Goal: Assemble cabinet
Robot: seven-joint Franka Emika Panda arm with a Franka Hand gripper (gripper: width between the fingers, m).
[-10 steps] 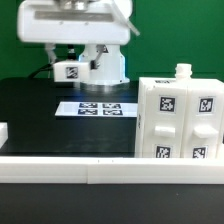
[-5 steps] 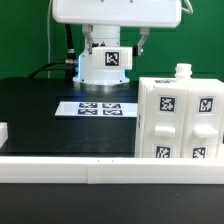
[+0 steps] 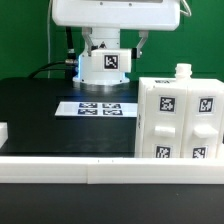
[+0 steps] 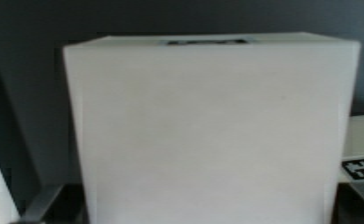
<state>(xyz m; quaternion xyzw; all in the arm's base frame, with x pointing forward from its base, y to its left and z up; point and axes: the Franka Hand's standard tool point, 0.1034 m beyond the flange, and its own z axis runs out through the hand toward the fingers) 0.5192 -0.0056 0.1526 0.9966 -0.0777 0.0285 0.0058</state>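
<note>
The cabinet (image 3: pixel 180 120), a white box carrying tagged blocks, stands on the black table at the exterior view's right. My gripper (image 3: pixel 108 40) hangs behind the marker board, shut on a white tagged part (image 3: pixel 107 64) held above the table, to the exterior view's left of the cabinet. In the wrist view this part (image 4: pixel 205 130) fills most of the frame between my jaws (image 4: pixel 197 216); a dark tag shows at its far end. The fingers show on either side of it.
The marker board (image 3: pixel 98 108) lies flat on the table under the held part. A long white rail (image 3: pixel 100 168) runs along the front edge. A small white piece (image 3: pixel 3 132) sits at the exterior view's left edge. A small white peg (image 3: pixel 183 71) rises from the cabinet's top.
The arm and the held white part moved toward the exterior view's right and slightly up between one second and half a second ago. Since then both have sunk slightly.
</note>
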